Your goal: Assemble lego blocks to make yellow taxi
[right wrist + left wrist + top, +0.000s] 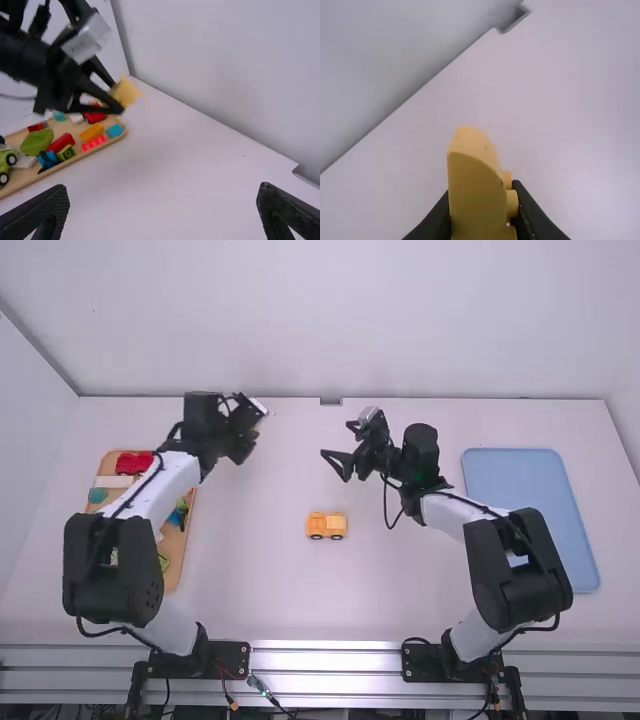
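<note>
The left arm (112, 560) hides part of the wooden tray (181, 545) in the high view; in the right wrist view, a green vehicle (4, 167) inside is cut off, beside red, green and blue blocks. The left pincer (254, 430) is clamped on a yellow block (476, 195). The right pincer (337, 442) stands spread. The orange-yellow car base (326, 526) sits on the table (300, 590).

White links, bulky black joints.
</note>
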